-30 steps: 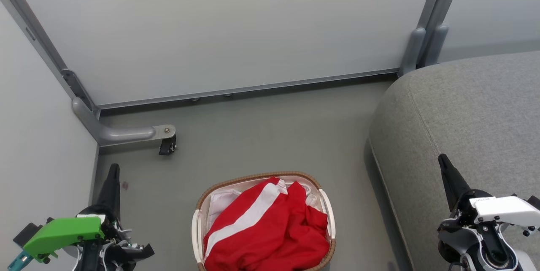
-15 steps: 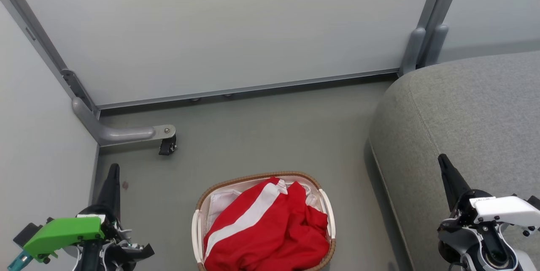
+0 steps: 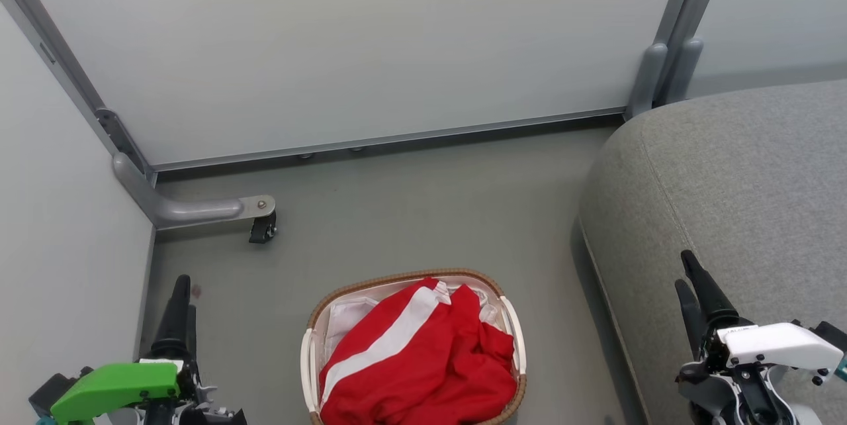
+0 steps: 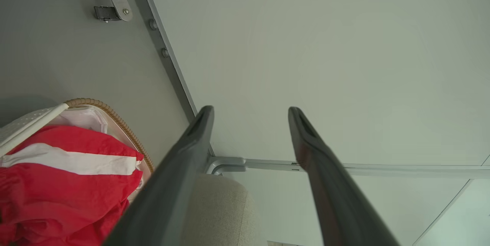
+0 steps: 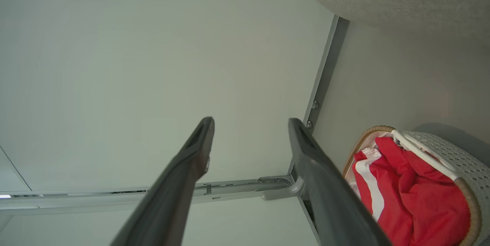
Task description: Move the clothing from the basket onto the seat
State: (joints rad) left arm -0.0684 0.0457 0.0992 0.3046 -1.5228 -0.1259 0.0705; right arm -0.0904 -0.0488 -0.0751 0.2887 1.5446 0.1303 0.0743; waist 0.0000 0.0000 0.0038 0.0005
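Likely a lab: wheeled partition panels (image 3: 370,47) beside seat (image 3: 748,180).

left gripper (image 3: 186,294): two long dark tapered fingers, green wrist cover (image 3: 116,387), lower left | right gripper (image 3: 685,269): same dark fingers, white wrist cover (image 3: 781,343) with small dark screws, lower right

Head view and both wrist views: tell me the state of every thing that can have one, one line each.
left gripper: open, holding nothing.
right gripper: open, holding nothing.
red clothing: heaped in the basket, not yet grasped.
basket: upright on the floor, filled with the clothing.
white liner: inside the basket, mostly under the clothing.
seat: no clothing on the visible part.
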